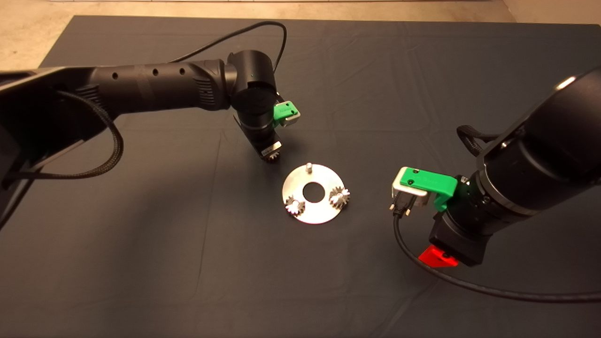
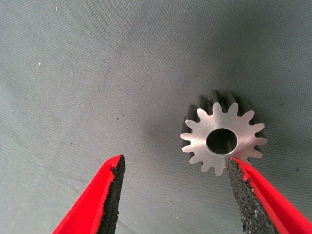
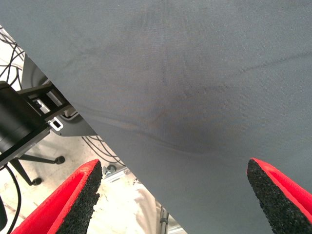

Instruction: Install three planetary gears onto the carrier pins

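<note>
left gripper (image 2: 173, 195) open above mat | third gear (image 2: 223, 140) flat, touching one pad, off-centre | right gripper (image 3: 173, 195) open, parked

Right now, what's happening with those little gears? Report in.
Left gripper open over the third gear on the mat, one pad touching it. Right gripper open, idle. Two gears on the disc; one pin bare, unobstructed.

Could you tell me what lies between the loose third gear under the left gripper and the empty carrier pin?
Only bare dark mat lies between the loose gear and the empty pin, as the head view shows.
</note>
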{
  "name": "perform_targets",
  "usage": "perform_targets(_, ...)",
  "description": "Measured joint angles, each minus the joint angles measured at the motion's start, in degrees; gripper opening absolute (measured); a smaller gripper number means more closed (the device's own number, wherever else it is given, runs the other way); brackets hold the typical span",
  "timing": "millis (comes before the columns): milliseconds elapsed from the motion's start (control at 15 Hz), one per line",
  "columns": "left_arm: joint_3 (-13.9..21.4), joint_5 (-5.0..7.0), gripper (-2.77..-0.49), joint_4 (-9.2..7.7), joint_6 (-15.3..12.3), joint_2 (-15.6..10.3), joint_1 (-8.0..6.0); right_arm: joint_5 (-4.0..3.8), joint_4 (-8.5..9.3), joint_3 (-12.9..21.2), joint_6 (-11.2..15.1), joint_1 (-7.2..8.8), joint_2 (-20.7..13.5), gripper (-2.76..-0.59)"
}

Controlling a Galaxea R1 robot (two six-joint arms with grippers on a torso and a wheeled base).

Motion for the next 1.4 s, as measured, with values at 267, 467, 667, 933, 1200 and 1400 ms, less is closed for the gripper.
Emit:
perform_targets(267, -0.4, 0.02, -1.80, -1.08, 0.0, -0.1, -0.39, 0.06, 0.00, 0.0, 0.0, 0.00, 0.0, -1.15)
perform_targets(467, -0.5, 0.09, -1.80, -1.90, 0.1, -0.6, -1.66, 0.01, 0.00, 0.0, 0.0, -0.02, 0.0, -1.15)
perform_targets(667, -0.6, 0.22, -1.80, -2.04, 0.1, -0.8, -3.81, 0.04, 0.00, 0.0, 0.0, -0.02, 0.0, -1.15)
perform_targets(933, -0.6, 0.22, -1.80, -5.29, 0.1, -0.8, -4.06, 0.04, 0.00, 0.0, 0.0, -0.02, 0.0, -1.15)
perform_targets(1200, -0.6, 0.24, -1.80, -10.05, 0.0, -0.8, -4.08, 0.04, 0.00, 0.0, 0.0, -0.02, 0.0, -1.15)
perform_targets(1400, -0.6, 0.24, -1.80, -11.30, 0.0, -0.8, -4.08, 0.01, 0.00, 0.0, 0.0, -0.01, 0.0, -1.15)
